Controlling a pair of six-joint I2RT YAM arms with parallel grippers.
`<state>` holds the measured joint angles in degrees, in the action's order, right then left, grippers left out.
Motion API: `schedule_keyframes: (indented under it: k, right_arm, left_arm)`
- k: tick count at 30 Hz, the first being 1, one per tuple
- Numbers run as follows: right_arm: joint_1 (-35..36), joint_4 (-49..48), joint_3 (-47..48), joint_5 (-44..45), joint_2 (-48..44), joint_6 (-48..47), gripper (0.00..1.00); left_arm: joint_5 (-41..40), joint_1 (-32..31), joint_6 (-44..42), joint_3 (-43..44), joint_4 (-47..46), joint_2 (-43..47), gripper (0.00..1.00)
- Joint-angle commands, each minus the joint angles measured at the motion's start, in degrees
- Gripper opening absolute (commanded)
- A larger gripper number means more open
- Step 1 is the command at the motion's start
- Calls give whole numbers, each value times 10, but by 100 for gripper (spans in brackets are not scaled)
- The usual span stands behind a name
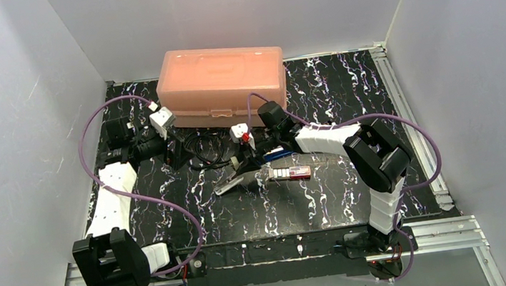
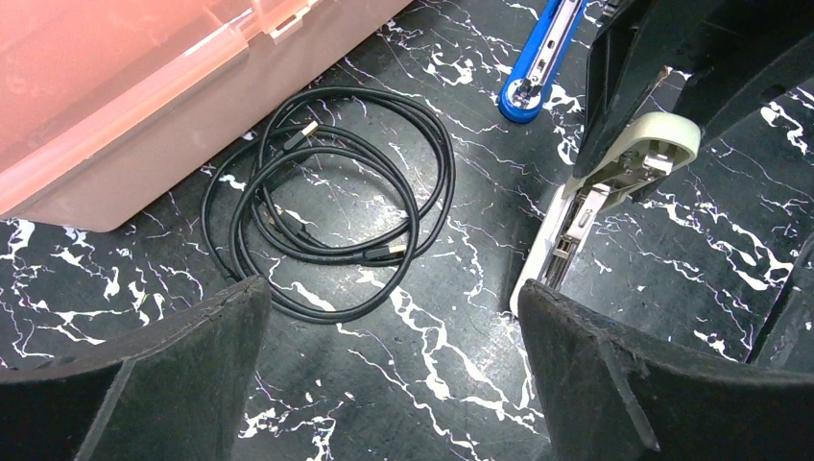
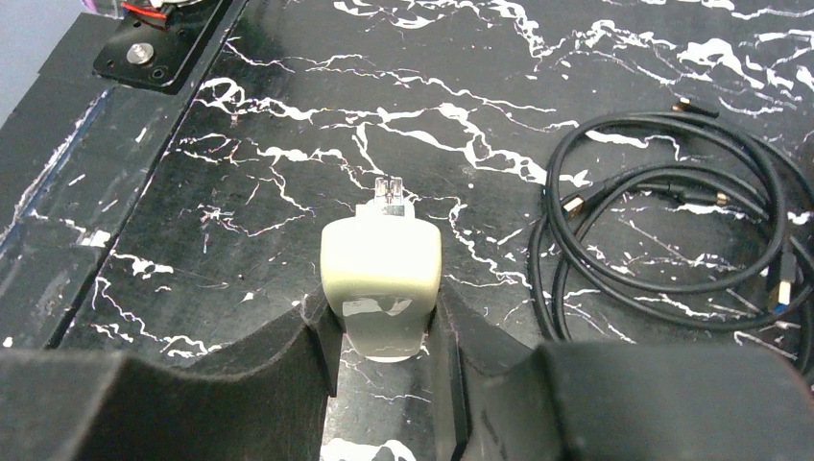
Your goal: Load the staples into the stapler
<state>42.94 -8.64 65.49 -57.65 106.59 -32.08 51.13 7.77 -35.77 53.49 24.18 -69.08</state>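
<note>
Upper left: pink translucent box (image 2: 125,86), resting on black, white-veined table (image 2: 115,259).
Centre: black cable (image 2: 384,253), coiled in loose loops, gold-tipped plugs showing, just beside the box.
Top: blue stapler (image 2: 538,62), lying flat, partly cut off by the frame edge.
Right: cream stapler (image 2: 566,230), hinged open, metal channel exposed, front end down on the table, cream top raised and clamped in right gripper (image 2: 662,115).
Bottom edge: left gripper (image 2: 394,384), dark pads (image 2: 163,375) spread wide, holding nothing, flanking bare table between the cable and the cream stapler's front end.
</note>
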Motion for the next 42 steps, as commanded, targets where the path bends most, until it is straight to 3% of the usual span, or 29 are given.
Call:
schedule_keyframes:
  k: [1, 9, 19, 29, 42]
  right_arm:
    - [4, -22, 14, -46, 0, -46, 11]
    - [4, -58, -15, -58, 3, -46, 25]
    - [4, -81, -35, -60, 12, -36, 28]
    - [4, -86, -43, -56, 21, -28, 43]
    - [-2, -87, -50, -48, 20, -25, 51]
  left_arm:
    - [-3, 1, 19, -2, -6, 7, 99]
    - [-12, 1, 24, 9, -6, 5, 98]
    - [-5, 1, 26, 13, -6, 2, 98]
    - [-2, 1, 21, 7, -7, 1, 99]
    - [4, 1, 16, 4, -7, 2, 98]
